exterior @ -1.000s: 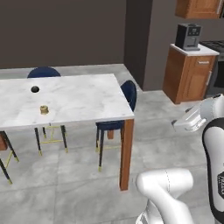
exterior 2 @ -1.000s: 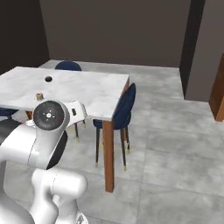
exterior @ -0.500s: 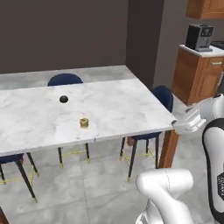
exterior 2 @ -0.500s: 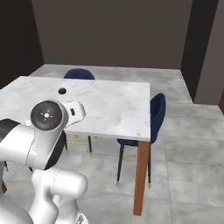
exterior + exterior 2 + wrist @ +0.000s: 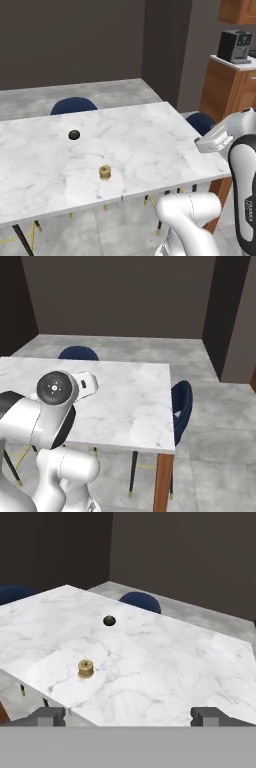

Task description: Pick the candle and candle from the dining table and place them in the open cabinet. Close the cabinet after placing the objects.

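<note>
The walls (image 5: 120, 296) were dark brown-grey and plain, and the floor (image 5: 215, 456) was of grey stone tiles. Navy blue chairs (image 5: 181, 403) with thin dark and gold legs stood around, one at the far side (image 5: 73, 105). To the right stood a wooden counter (image 5: 227, 90) with a marble top, and a black coffee machine (image 5: 235, 46) on it. The light was soft and even.

Even, soft light; dim backdrop

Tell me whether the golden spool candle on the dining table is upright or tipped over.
Upright. The golden spool candle stands on its flat base on the dining table, with its round top facing up in the hand view; the left base view shows the same.
</note>
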Robot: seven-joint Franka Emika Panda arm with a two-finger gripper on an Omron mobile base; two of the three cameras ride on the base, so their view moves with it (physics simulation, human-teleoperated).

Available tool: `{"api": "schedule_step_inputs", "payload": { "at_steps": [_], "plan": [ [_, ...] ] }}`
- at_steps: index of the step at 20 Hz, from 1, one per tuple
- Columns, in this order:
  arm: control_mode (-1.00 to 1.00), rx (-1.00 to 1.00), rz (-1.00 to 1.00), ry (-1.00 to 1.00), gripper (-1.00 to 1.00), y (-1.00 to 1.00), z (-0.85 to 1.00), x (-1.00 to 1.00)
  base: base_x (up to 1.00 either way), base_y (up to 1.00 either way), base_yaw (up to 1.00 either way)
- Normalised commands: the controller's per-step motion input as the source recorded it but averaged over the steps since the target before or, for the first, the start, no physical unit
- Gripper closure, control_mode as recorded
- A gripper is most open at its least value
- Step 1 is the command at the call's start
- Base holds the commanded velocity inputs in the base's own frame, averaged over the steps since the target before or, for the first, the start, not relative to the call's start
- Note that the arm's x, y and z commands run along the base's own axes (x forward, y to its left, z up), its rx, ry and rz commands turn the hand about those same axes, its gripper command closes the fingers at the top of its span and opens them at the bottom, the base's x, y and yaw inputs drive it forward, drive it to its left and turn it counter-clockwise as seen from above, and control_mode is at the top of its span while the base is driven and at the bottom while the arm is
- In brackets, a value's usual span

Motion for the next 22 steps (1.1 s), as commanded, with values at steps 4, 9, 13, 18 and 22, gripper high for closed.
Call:
{"api": "schedule_step_inputs", "payload": {
  "at_steps": [4, 9, 13, 18, 22],
  "plan": [
    [1.00, 0.00, 0.00, 0.00, -1.00, 0.00, 0.00, 0.00, 0.00, -0.50, 0.15],
    [1.00, 0.00, 0.00, 0.00, -1.00, 0.00, 0.00, 0.00, 0.00, -0.08, 0.03],
    [1.00, 0.00, 0.00, 0.00, -1.00, 0.00, 0.00, 0.00, 0.00, 0.00, 0.02],
    [-1.00, 0.00, 0.02, 0.00, -1.00, 0.00, -0.06, 0.00, 0.00, 0.00, 0.05],
    [-1.00, 0.00, 0.11, -0.01, -1.00, 0.00, -0.30, 0.04, 0.00, 0.00, 0.00]
  ]
}}
